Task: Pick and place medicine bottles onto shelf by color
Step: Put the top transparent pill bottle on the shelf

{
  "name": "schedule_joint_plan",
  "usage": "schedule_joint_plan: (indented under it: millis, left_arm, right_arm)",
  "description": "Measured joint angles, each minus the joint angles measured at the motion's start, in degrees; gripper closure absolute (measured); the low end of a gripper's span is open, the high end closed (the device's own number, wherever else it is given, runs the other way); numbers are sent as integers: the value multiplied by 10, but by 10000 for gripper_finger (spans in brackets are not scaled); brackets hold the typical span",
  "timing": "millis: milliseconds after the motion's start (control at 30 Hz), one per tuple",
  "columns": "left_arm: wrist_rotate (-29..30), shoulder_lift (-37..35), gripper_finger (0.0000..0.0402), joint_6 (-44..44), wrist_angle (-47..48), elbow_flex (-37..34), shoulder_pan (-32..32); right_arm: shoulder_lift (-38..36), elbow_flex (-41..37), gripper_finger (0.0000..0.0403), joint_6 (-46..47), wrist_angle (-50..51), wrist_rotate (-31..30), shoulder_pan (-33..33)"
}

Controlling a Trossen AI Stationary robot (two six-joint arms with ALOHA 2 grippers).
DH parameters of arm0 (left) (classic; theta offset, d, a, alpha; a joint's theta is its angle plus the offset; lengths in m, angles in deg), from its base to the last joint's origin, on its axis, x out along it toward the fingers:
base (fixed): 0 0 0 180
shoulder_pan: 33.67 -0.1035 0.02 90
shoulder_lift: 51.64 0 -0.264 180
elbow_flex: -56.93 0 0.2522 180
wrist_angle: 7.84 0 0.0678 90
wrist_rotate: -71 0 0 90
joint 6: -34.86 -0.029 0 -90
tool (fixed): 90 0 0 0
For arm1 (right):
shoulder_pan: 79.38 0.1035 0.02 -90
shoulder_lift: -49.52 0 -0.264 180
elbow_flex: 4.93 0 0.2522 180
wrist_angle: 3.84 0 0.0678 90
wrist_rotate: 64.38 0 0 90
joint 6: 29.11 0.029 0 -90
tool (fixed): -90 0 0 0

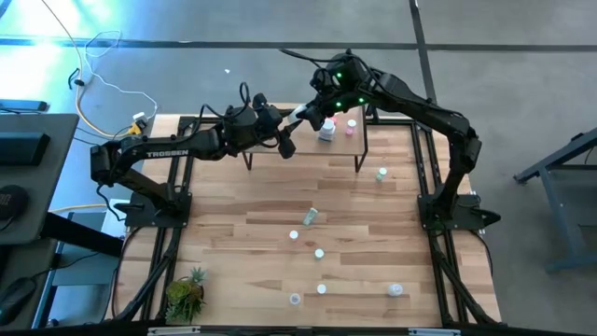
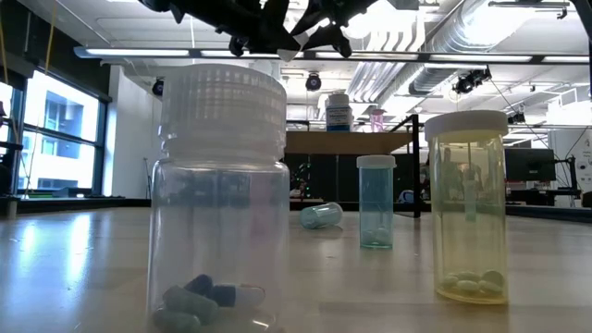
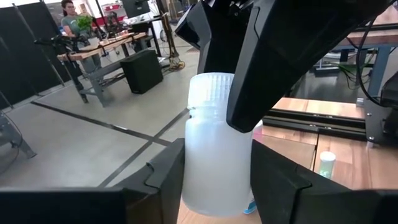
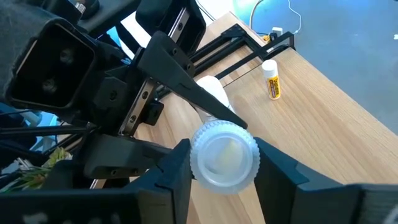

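While both my claws have the white bottle (image 3: 214, 124), I should let only one go, slowly, and only when the other holds firmly. My left claw (image 3: 217, 180) is clenched on its body and my right claw (image 4: 222, 163) on the cap, in the air above the shelf (image 1: 308, 149). It has a cloudy white body and a ribbed white screw cap.

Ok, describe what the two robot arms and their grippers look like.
Both arms are matte black with jointed tube links. The left arm carries white "TROSSEN" lettering; the right arm shows green indicator lights near its wrist. Each ends in two flat, angular black fingers, with black cables looped at the wrists.
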Motion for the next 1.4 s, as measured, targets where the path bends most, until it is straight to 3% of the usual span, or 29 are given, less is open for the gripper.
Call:
schedule_joint_plan:
  millis: [433,833,1000,1400]
  left_arm:
    - [21,-6,161,46,13,1,0]
    - [46,-33,158,47,61,2,0]
    - [46,-35,158,56,65,2,1]
    - [42,-35,158,61,86,2,1]
  right_arm:
    - [1,-1,280,-25,24,-47,-13]
    - [1,-1,280,-91,71,-110,-80]
    - [0,11,281,-114,137,-154,-117]
    - [4,0,281,-125,258,-160,-168]
